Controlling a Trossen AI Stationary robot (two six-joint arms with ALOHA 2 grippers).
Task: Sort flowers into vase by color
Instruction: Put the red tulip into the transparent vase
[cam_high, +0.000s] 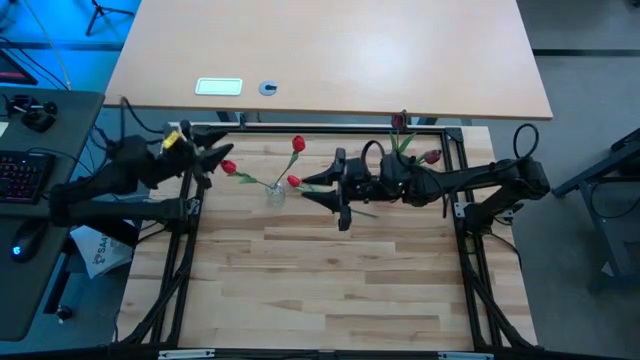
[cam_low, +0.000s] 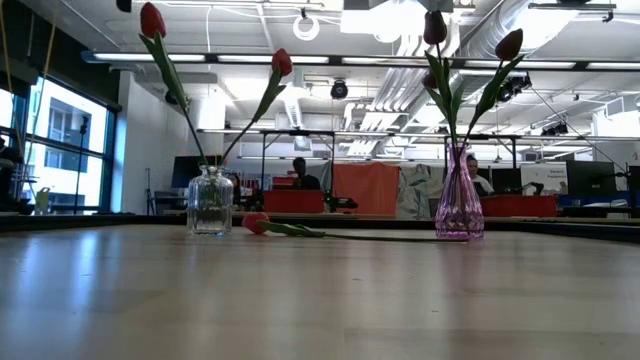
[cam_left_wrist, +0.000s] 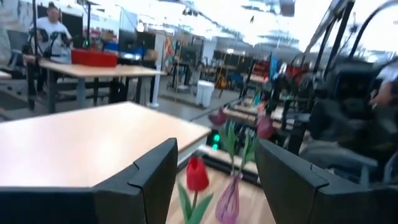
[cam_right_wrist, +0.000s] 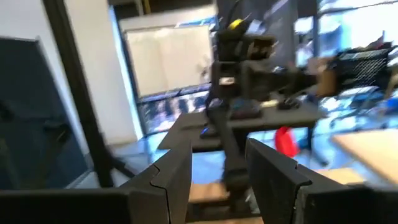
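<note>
one red tulip (cam_low: 256, 223) lies on the table (cam_high: 330, 280) between clear vase (cam_low: 210, 201) and pink vase (cam_low: 459, 197). right gripper (cam_high: 333, 187) hangs over it, released, holding nothing; left gripper (cam_high: 222, 160) waits far left, released. best to pinch the stem mid-length, lift level. no readable writing.

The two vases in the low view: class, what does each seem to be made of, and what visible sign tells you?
The clear vase looks like colourless glass: the room shows through it and its ribbed sides catch light. The pink vase looks like tinted glass, glossy and translucent, though clear plastic cannot be ruled out. Both stand on the wooden table, whose matt, pale planks show grain.
</note>
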